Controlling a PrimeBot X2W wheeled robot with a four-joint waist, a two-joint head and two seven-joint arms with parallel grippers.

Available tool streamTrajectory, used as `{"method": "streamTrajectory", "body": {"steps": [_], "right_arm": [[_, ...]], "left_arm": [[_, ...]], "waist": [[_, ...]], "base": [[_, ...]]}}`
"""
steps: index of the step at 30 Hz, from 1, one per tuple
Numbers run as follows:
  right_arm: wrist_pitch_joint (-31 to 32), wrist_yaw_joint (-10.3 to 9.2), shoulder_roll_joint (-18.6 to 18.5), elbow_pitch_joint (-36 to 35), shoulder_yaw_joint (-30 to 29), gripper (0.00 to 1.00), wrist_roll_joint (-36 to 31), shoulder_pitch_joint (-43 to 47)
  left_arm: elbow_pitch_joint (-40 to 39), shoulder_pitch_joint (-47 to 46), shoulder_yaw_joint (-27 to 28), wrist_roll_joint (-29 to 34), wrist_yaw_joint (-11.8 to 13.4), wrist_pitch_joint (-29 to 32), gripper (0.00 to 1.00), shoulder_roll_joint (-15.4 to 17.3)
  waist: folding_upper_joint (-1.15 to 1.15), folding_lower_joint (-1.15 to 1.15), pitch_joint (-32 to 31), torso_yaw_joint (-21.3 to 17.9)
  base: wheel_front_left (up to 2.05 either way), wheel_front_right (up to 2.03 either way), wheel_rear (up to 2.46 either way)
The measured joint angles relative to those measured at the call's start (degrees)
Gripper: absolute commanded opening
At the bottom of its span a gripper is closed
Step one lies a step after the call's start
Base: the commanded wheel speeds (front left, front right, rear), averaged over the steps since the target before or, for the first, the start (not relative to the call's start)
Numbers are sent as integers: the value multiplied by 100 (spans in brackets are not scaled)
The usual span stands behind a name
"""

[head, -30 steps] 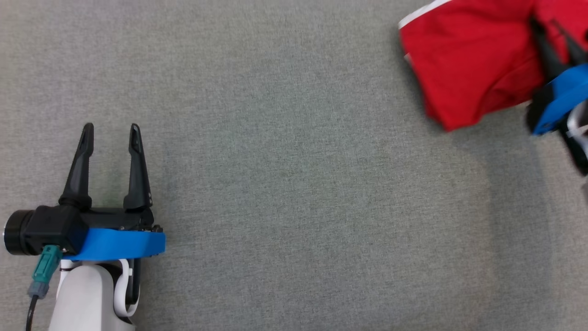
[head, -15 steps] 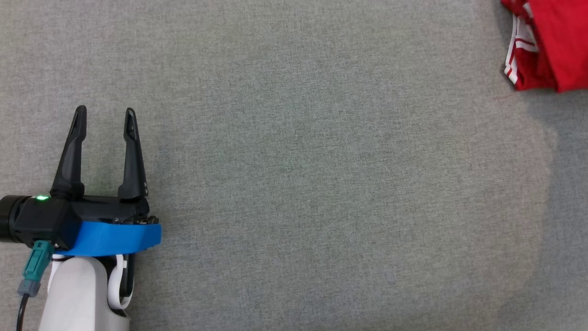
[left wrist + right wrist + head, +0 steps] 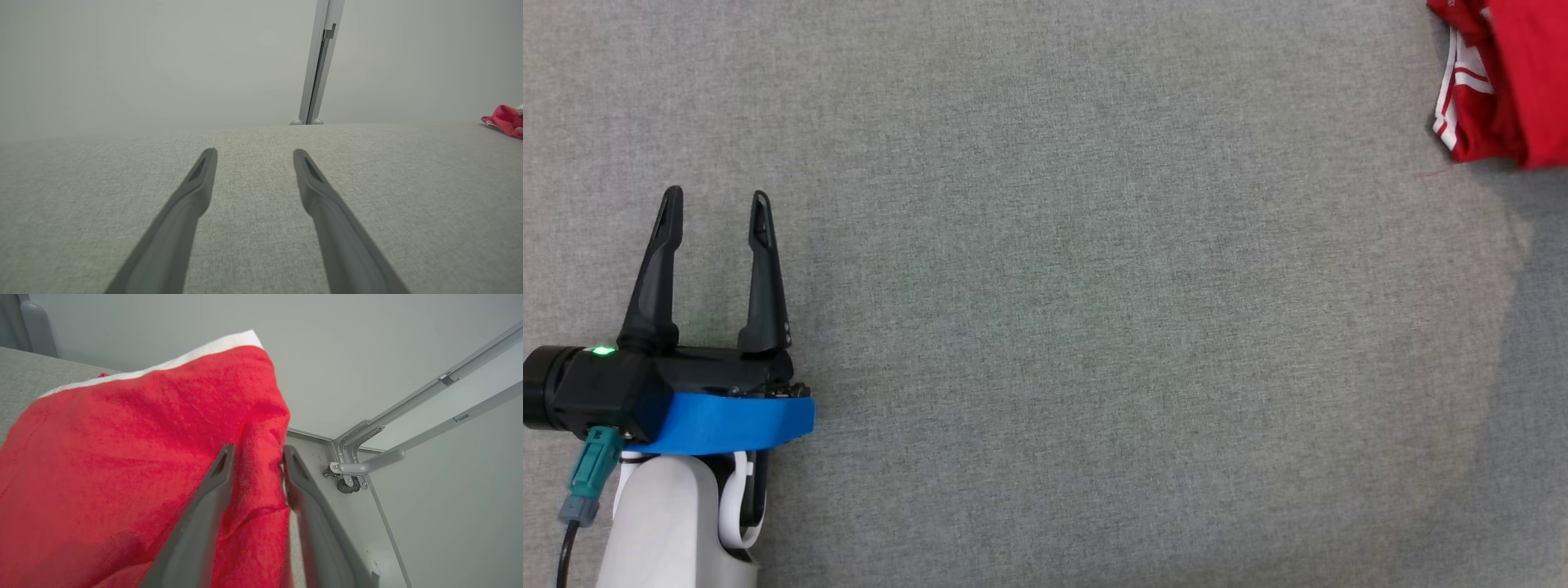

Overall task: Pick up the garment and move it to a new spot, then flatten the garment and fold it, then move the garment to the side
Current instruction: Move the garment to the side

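Head view: a grey fabric-covered bench [image 3: 1045, 327] with the left gripper [image 3: 716, 196] over its near left part, fingers pointing toward the far edge. The two dark fingers stand well apart, and only bare fabric shows between them. A green light glows on the gripper body above the blue band at the wrist. The red garment [image 3: 1507, 82], trimmed with white stripes, lies bunched at the far right corner of the bench and is cut off by the frame.

Left wrist view: the left gripper [image 3: 254, 152] spreads wide above the bench surface, holding nothing. The garment [image 3: 504, 120] appears as a small red heap at the far right. A pale metal post [image 3: 318, 61] rises behind the far edge.

Right wrist view: the right gripper [image 3: 258, 448] straddles a raised fold of the garment [image 3: 122, 457], with one finger on each side of the red cloth. The fingers are partly separated, and it cannot be told whether they pinch the fold. A white hem [image 3: 212, 347] runs along the garment's top edge. A grey metal frame joint [image 3: 359, 457] lies beyond the bench's edge.
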Motion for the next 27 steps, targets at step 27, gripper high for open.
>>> {"method": "streamTrajectory", "body": {"steps": [27], "right_arm": [[-1622,-1,1194,-879,698,100,334,967]], "left_arm": [[294,681,299,-67,58,0,100,-225]], "waist": [[0,-1,-1348,199]], "base": [[0,0,0]]}}
